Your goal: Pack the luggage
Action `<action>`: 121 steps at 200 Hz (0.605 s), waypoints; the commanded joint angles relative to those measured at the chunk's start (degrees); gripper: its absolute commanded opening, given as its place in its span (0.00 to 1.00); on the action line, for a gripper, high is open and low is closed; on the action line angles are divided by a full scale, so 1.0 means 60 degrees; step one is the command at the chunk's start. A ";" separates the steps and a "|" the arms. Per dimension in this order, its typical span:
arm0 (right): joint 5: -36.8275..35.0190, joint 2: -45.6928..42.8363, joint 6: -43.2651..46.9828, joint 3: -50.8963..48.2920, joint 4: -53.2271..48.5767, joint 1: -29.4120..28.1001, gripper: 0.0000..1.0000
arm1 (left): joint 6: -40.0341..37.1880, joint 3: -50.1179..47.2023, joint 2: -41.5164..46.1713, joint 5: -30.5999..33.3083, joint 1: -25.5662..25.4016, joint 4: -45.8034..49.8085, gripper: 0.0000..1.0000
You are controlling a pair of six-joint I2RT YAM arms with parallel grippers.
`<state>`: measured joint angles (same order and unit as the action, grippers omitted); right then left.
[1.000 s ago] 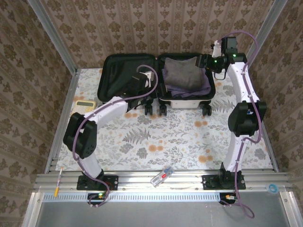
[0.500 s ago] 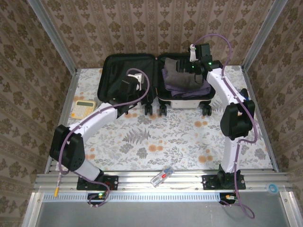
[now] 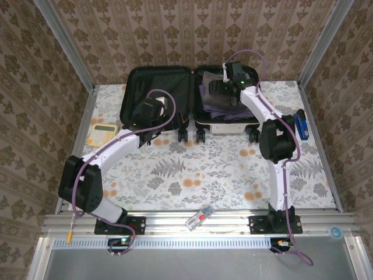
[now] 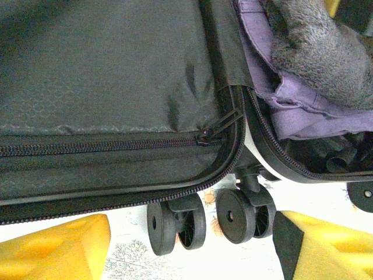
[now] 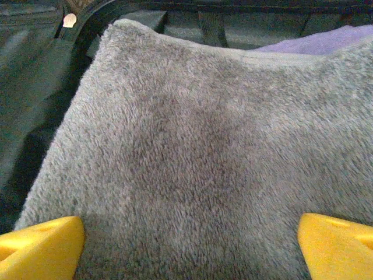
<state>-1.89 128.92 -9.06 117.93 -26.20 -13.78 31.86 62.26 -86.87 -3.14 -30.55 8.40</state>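
The luggage (image 3: 156, 87) lies open at the back of the table, its white shell (image 3: 227, 125) facing me above black caster wheels (image 4: 175, 224). The left half shows bare black lining (image 4: 105, 76) with a zip. In the right half a grey fleece garment (image 5: 198, 146) lies on purple cloth (image 4: 303, 111). My left gripper (image 3: 154, 116) hovers at the front edge of the left half; its yellow fingertips (image 4: 52, 248) stand apart with nothing between them. My right gripper (image 3: 224, 87) hangs open just above the fleece, its fingertips (image 5: 38, 248) spread wide over it.
A yellow calculator (image 3: 105, 133) lies at the table's left side. A blue object (image 3: 301, 125) sits by the right edge. A small clear item with red (image 3: 200, 217) rests on the front rail. Flowered tabletop (image 3: 192, 169) stretches in front of the luggage.
My right arm swung left from the luggage's rear right corner to above the grey fleece, its jaws widening. My left arm drew back to the left, toward the front edge of the left half.
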 commanded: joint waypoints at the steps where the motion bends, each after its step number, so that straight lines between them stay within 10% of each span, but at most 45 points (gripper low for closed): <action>1: -0.0788 0.0694 0.0539 0.1078 -0.1057 -0.0211 0.96 | 0.0004 -0.0008 0.0072 0.0114 0.0088 0.0233 0.76; 121: -0.1721 0.0958 0.0886 0.0632 -0.2541 -0.0443 0.96 | -0.0006 0.0342 -0.0414 0.0026 0.0140 0.0539 0.76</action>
<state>-12.86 135.28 -6.13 124.33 -34.13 -17.12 31.88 62.33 -88.47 -3.16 -30.22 9.63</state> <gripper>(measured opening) 0.962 0.757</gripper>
